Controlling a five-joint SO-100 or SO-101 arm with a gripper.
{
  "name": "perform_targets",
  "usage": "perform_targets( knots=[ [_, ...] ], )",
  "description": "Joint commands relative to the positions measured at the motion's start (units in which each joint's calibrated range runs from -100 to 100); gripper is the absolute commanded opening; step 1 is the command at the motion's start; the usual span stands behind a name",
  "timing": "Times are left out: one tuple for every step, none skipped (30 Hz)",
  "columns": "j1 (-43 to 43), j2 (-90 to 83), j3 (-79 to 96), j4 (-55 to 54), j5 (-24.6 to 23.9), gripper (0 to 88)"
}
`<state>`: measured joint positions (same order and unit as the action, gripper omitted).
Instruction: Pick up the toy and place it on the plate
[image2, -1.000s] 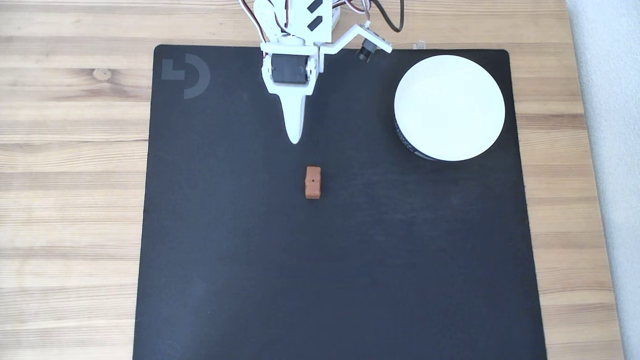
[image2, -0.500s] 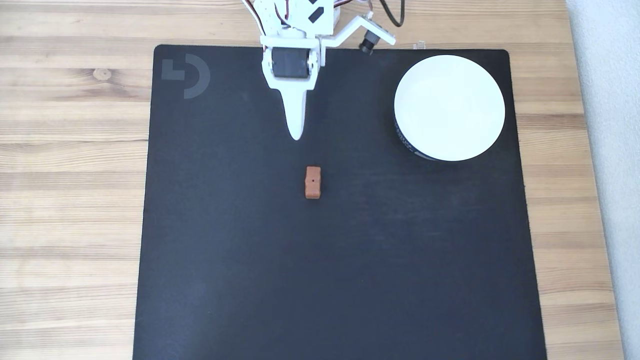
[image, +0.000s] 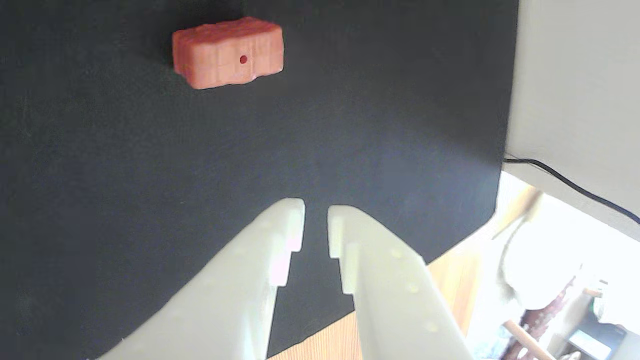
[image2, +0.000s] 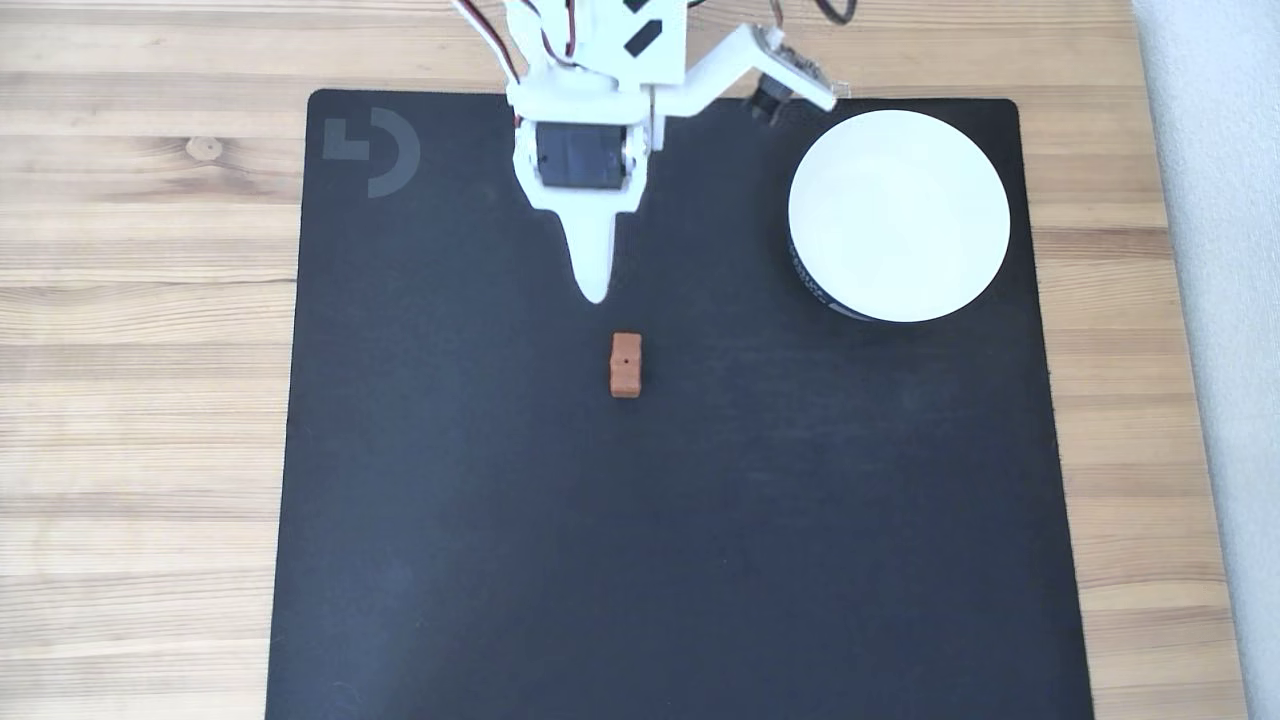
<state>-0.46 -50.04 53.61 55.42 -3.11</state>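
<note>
The toy (image2: 625, 365) is a small reddish-brown block with a dark hole, lying on the black mat near its middle. In the wrist view the toy (image: 227, 52) sits at the upper left, well ahead of the fingertips. My white gripper (image2: 595, 290) points down at the mat just above the toy in the fixed view, a short gap away. In the wrist view the gripper (image: 316, 210) has its fingers nearly together with a narrow slit and nothing between them. The white plate (image2: 900, 215) stands empty at the mat's upper right corner.
The black mat (image2: 650, 550) covers most of the wooden table (image2: 150, 400). A pale grey surface (image2: 1230, 300) runs along the right edge. The wrist camera bracket (image2: 780, 85) sticks out close to the plate's upper left.
The gripper tip drew back slightly, then rose. The camera bracket swung right toward the plate. Toy and plate have not moved.
</note>
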Motion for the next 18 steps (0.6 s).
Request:
perform_targets(
  knots=[
    [0.2,8.8,-11.5,1.9,0.0,2.3],
    [0.2,9.6,-12.8,2.7,0.0,2.3],
    [0.2,11.2,-15.2,4.2,0.1,2.3],
    [0.3,12.3,-16.9,5.2,0.1,2.3],
    [0.3,14.8,-20.0,6.9,0.1,2.3],
    [0.3,16.2,-21.8,7.7,0.1,2.3],
    [0.3,18.2,-23.6,8.6,0.1,2.3],
    [0.4,19.4,-25.0,9.2,0.1,2.3],
    [0.5,21.3,-26.8,9.9,0.1,2.3],
    [0.4,24.4,-29.3,10.5,0.2,2.3],
    [0.3,26.2,-30.4,10.5,0.2,2.3],
    [0.2,28.4,-31.6,10.5,0.2,2.3],
    [0.2,29.7,-32.2,10.5,0.2,2.3],
    [0.2,31.3,-33.0,10.5,0.2,2.3],
    [0.2,34.9,-34.8,10.5,0.2,2.3],
    [0.2,36.7,-35.8,10.5,0.2,2.3],
    [0.2,38.5,-36.8,10.5,0.2,2.3],
    [0.2,40.4,-37.8,10.5,0.2,2.3]
  ],
)
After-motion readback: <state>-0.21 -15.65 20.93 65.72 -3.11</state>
